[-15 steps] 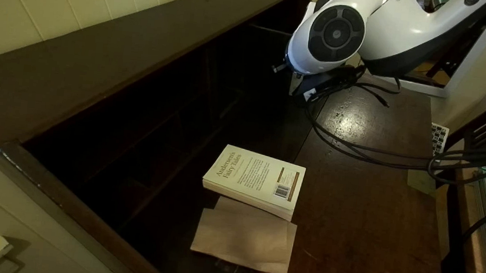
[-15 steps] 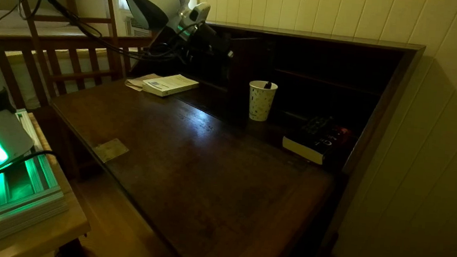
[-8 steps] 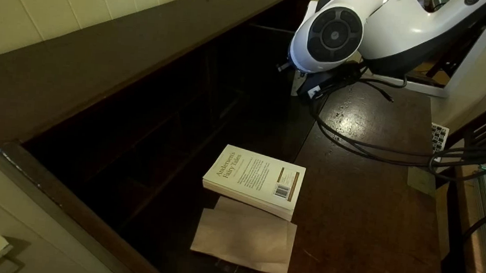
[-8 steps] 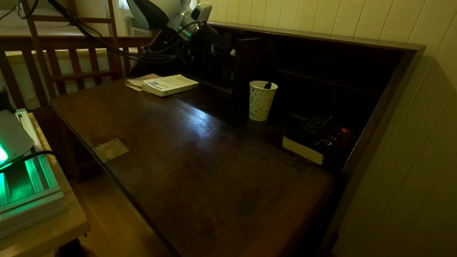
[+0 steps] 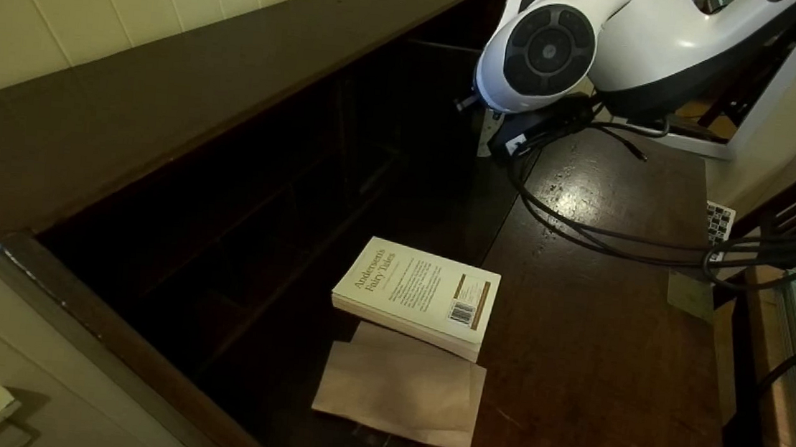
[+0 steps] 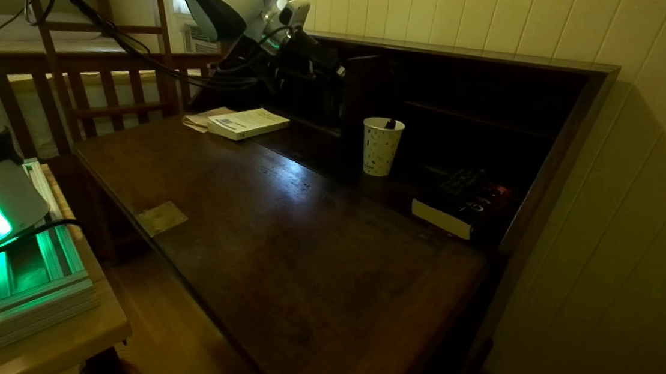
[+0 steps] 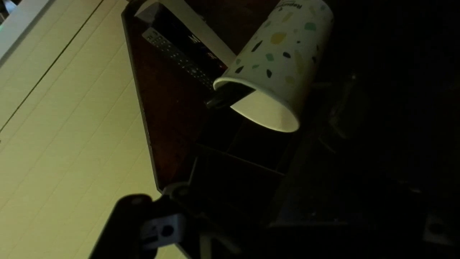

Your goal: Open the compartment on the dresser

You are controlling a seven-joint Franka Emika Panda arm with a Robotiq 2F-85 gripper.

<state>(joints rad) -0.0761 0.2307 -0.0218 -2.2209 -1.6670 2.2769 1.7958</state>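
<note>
The compartment [image 6: 361, 96] is that flat-fronted dark wood one at 11 o'clock from the white cup [image 6: 380, 149] in an exterior view; too murky to say how far it's swung out. At its 10 o'clock is the gripper [image 7: 300, 228], fingers spread wide in the wrist view, can't tell if it's touching. Cup's tapered and papery, flecked green, yellow and black, something dark poking out. Thick black book [image 6: 458, 203] at 4 o'clock from it, cream paperback [image 6: 248, 124] at 9, matte brown paper [image 6: 197, 121] right against that. The dresser [image 6: 279, 248] is dark wood, glossy where light hits, dull patch [image 6: 161, 218] at the cup's 8 o'clock. Behind: cream grooved paneling [image 6: 480, 19]; slatted wooden rails [image 6: 127, 59] at 11 o'clock from the patch.
</note>
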